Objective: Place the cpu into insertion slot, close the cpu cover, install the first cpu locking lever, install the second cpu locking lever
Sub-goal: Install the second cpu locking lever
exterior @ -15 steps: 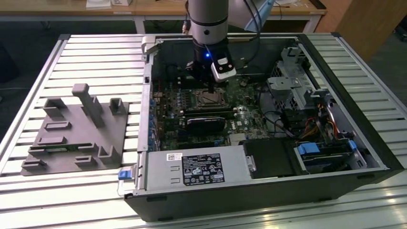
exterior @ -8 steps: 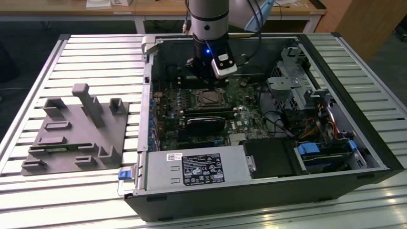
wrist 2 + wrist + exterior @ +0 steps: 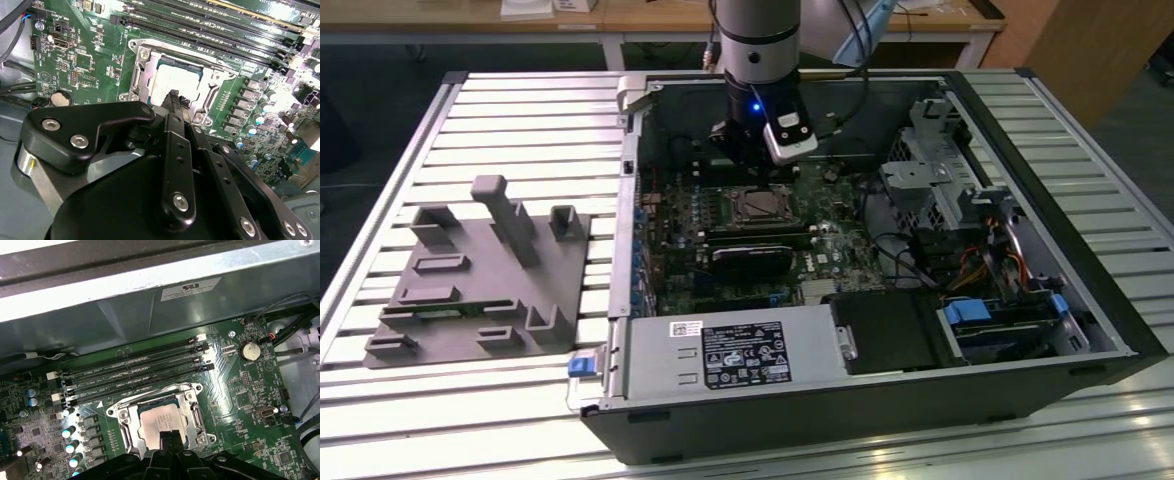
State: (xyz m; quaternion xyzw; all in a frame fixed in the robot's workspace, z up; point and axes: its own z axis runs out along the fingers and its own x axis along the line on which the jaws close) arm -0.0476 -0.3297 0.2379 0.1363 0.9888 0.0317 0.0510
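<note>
Gripper (image 3: 744,165) sits upper centre of the exterior view, inside the open PC case (image 3: 1067,300), directly over the insertion slot (image 3: 758,207). In the second wrist view its fingertips (image 3: 175,97) look pinched together with no gap, nothing held, hovering at the socket edge. The cpu (image 3: 161,421) lies seated in the socket, silver top exposed, and the cpu cover (image 3: 196,415) frames it, lying flat. Memory slots (image 3: 135,372) run just beside the socket. A grey fixture block (image 3: 480,275) rests at the exterior view's left, close beside the case.

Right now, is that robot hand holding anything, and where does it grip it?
Nothing appears held. The gripper hangs just over the cpu, which sits in the insertion slot under the cpu cover.
</note>
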